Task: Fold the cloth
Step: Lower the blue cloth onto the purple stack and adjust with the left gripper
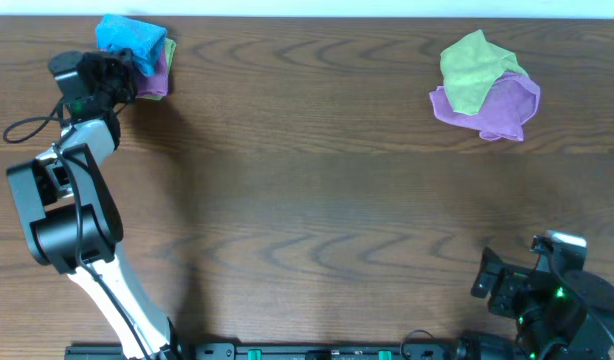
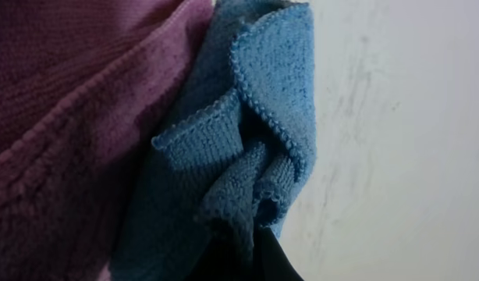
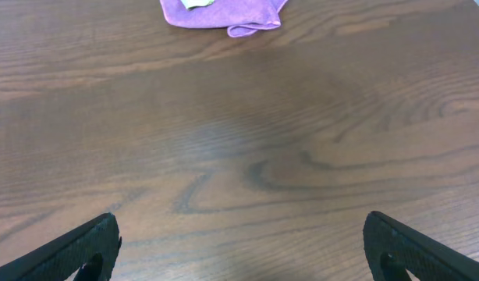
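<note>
The cloth [image 1: 132, 38], bright sky-blue, lies crumpled on a small pile at the table's far left corner. My left gripper [image 1: 114, 68] reaches into that pile from the near side. In the left wrist view the cloth [image 2: 263, 117] fills the middle as bunched folds with stitched hems. My left gripper [image 2: 255, 257] is shut on its lower fold, the dark fingers mostly buried in fabric. My right gripper [image 1: 487, 275] rests near the front right edge. It is open [image 3: 243, 250] with only bare wood between its fingers [image 3: 76, 254].
A purple cloth [image 1: 155, 80] [image 2: 68, 117] and a yellow-green sliver [image 1: 170, 48] lie under the blue one. At the far right another yellow-green cloth [image 1: 472, 70] sits on a purple cloth [image 1: 497, 110] [image 3: 224, 14]. A pale wall [image 2: 403, 140] stands behind the table.
</note>
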`<action>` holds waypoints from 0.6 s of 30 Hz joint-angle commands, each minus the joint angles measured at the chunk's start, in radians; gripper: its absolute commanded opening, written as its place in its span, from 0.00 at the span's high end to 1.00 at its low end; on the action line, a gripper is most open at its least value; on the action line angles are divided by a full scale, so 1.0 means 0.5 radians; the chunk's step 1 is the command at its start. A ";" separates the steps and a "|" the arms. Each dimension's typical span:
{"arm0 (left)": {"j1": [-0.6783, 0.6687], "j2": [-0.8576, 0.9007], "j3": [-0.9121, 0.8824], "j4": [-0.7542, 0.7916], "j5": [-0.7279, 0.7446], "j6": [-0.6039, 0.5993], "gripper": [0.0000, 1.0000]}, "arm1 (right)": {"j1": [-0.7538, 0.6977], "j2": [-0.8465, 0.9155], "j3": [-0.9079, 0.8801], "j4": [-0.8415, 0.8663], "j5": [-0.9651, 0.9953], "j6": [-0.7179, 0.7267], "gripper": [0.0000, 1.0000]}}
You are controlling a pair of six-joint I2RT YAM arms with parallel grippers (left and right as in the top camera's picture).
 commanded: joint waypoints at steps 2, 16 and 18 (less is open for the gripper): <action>0.058 -0.027 0.037 0.011 0.145 0.092 0.94 | -0.017 0.002 -0.007 -0.005 0.000 0.027 0.01; 0.123 -0.104 0.037 -0.052 0.343 0.164 0.42 | -0.017 0.002 -0.007 -0.005 0.000 0.027 0.01; 0.134 -0.104 0.037 -0.050 0.345 0.165 0.28 | -0.017 0.002 -0.007 -0.005 0.000 0.027 0.01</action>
